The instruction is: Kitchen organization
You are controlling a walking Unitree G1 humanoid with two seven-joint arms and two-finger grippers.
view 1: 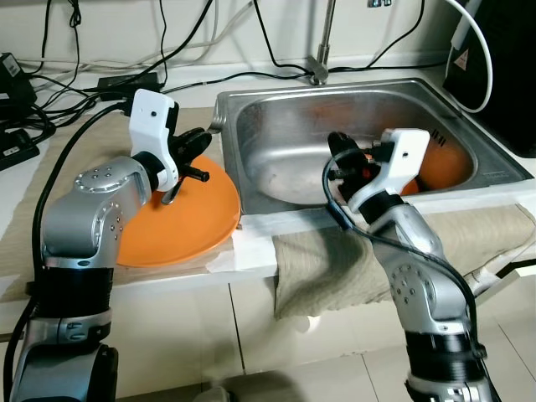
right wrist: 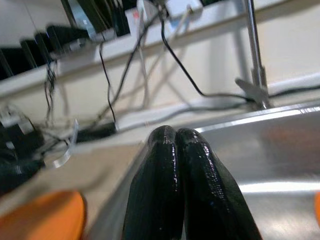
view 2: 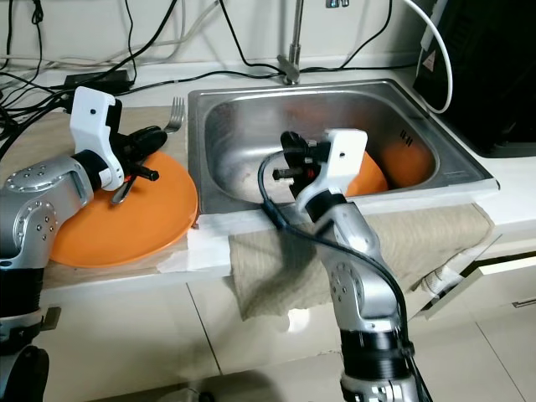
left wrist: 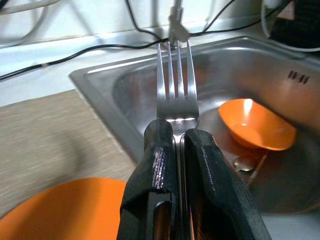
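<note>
- Both eye views look forward and down from the head onto the counter and the sink (view 1: 352, 117), with both arms reaching in from below.
- The right eye view sits slightly to the side of the left one, so the sink and the plate (view 2: 126, 222) lie further left in it; both share the sink, plate, towel (view 1: 335, 268) and cables.
- The left wrist view looks close along the left gripper (left wrist: 182, 137) and the fork (left wrist: 175, 85) towards the sink, faucet base and bowl (left wrist: 255, 125).
- The right wrist view looks close and low along the right gripper (right wrist: 175, 137) over the sink rim to the back wall, cables and faucet (right wrist: 255, 55).
</note>
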